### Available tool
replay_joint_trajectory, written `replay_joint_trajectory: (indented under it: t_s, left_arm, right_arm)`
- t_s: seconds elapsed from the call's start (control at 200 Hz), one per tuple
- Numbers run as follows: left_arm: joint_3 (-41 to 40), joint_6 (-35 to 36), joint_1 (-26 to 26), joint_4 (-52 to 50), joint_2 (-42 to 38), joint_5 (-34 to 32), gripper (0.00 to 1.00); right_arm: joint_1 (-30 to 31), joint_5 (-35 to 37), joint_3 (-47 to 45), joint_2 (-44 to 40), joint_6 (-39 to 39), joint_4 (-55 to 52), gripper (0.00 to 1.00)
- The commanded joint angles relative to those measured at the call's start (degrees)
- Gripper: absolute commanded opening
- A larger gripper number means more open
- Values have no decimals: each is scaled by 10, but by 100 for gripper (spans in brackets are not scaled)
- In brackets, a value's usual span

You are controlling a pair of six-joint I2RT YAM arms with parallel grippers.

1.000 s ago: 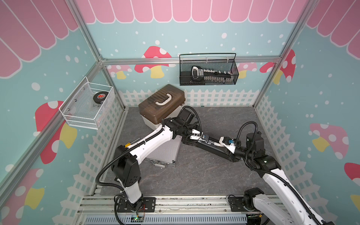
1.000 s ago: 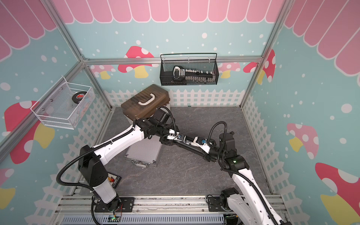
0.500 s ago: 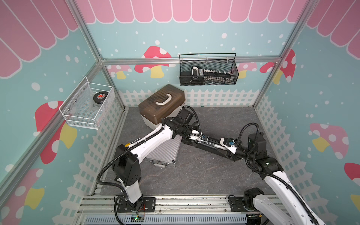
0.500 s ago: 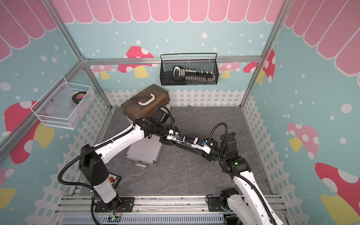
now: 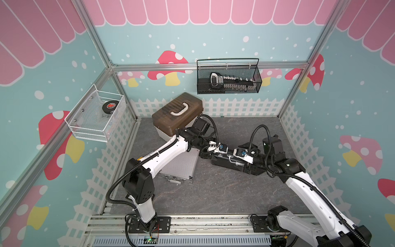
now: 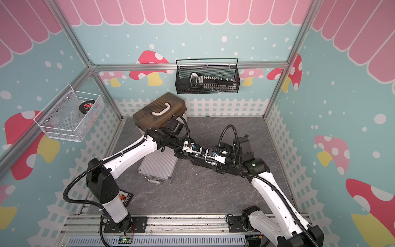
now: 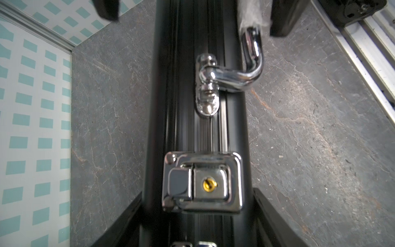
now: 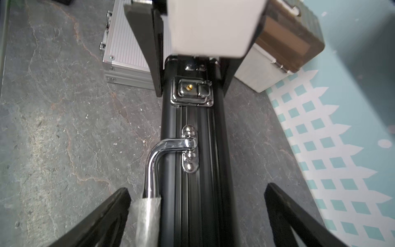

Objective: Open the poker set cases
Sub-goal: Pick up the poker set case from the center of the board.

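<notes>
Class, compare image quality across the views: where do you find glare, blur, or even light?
Left wrist view: bright glare on the chrome handle and latch, black case edges smeared. Right wrist view: the handle's wrapped end nearest the lens is soft. In both top views: even light, faint shadows, silver case crisp.

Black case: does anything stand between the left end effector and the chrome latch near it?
Nothing visible does. The left end effector holds the black case by both sides, and the latch lies uncovered right at its tips.
</notes>
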Motion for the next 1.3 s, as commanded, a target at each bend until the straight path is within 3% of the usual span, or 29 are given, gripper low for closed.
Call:
replay_joint_trajectory:
  t_s: [0.0, 0.255, 0.415, 0.585, 0.705, 0.82, 1.01, 1.296]
  left_arm:
    - [28, -5, 2, 2, -11, 49, 22]
    - [17, -4, 1, 3, -26, 76, 22]
    - [18, -5, 1, 3, -27, 86, 22]
    - [11, -3, 2, 7, -30, 93, 22]
    - [-9, -14, 9, 31, -37, 103, 23]
    - [-29, -15, 20, 53, -48, 105, 22]
    - [-27, -14, 29, 55, -45, 101, 22]
    - [-23, -13, 29, 54, -41, 113, 22]
  right_arm:
    - [15, 40, 21, 18, -12, -23, 97]
    - [43, 101, 62, 80, -4, -45, 94]
    - [51, 114, 65, 103, -13, -46, 87]
    - [51, 100, 54, 110, -8, -35, 76]
    - [41, 77, 31, 90, 9, -14, 60]
    - [37, 90, 9, 77, 9, -21, 62]
    - [22, 103, 13, 62, 33, -48, 84]
    - [17, 151, 68, 71, 22, -154, 77]
